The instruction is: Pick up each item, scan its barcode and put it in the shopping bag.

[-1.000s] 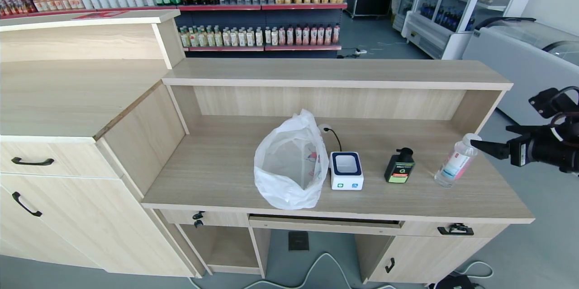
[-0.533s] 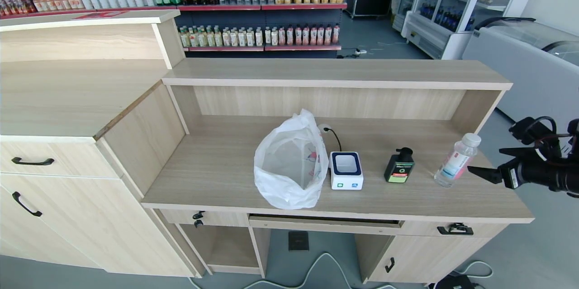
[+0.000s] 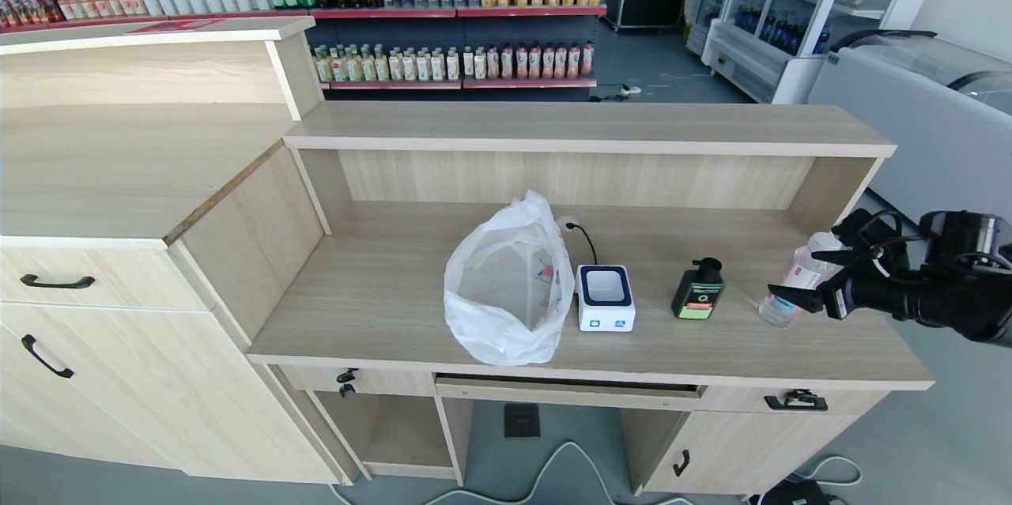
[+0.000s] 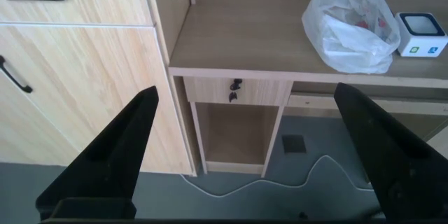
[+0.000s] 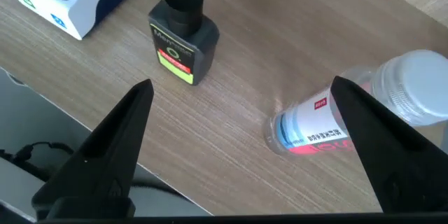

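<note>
While your right claw [image 3: 792,273] sits level with the right end of the tabletop [image 3: 379,299], its fingers are spread wide and grip nothing. The water bottle [image 5: 329,122] stands upright on the wood beyond those two fingers, closer to one of them than the other; you cannot tell from these views whether either finger touches it. It is clear, with a white cap and a pink and blue label.

Left of the water bottle, apart from it, you have the black pump bottle [image 3: 699,289] with its green and red label, also upright. Further left sits the scanner [image 3: 606,297], a white box with a dark blue top, and a black cable runs from behind it to the far wall of the tabletop. Just beside the scanner on its left stands the shopping bag [image 3: 506,292], white plastic, its mouth open toward you and nothing to be seen inside.

Your left claw [image 4: 245,91] is held high, off the near left corner of the tabletop, in front of the cabinet doors and above the floor. Its fingers are wide apart as well, with nothing between them.
</note>
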You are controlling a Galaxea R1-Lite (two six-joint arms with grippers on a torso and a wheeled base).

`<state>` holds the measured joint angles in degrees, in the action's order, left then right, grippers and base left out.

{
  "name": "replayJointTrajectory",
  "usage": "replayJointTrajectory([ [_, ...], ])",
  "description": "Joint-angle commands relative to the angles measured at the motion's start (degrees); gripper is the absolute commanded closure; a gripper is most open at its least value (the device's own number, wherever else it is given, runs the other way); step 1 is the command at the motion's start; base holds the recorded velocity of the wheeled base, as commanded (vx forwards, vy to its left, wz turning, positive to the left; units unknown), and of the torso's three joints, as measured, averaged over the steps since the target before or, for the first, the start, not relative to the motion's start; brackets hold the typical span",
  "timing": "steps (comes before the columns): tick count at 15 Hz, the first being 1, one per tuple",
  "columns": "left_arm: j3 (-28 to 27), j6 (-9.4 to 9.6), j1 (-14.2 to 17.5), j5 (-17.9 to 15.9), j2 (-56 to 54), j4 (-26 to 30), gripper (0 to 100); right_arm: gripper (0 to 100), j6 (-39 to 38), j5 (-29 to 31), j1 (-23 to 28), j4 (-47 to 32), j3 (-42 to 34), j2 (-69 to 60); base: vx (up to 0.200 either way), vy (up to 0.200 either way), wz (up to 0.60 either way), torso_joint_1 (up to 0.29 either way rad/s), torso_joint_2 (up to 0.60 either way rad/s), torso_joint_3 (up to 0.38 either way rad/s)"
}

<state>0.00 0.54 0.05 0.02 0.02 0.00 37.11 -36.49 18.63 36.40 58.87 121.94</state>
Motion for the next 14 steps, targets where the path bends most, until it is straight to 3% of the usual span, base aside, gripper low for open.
replayJointTrajectory([
  [1,0.00,-0.01,0.04,-0.02,-0.02,0.00,0,0,0.25,-2.10,-1.58,-0.19,1.69,3.57,0.000,0.000,0.00,0.000,0.00,0.000],
  [5,0.00,-0.01,0.04,-0.02,-0.02,0.00,0,0,4.55,-2.62,-2.63,-0.45,1.51,5.32,0.000,0.000,0.00,0.000,0.00,0.000],
  [14,0.00,-0.01,0.04,-0.02,-0.02,0.00,0,0,4.73,-3.77,-5.09,-1.86,8.81,11.30,0.000,0.000,0.00,0.000,0.00,0.000],
])
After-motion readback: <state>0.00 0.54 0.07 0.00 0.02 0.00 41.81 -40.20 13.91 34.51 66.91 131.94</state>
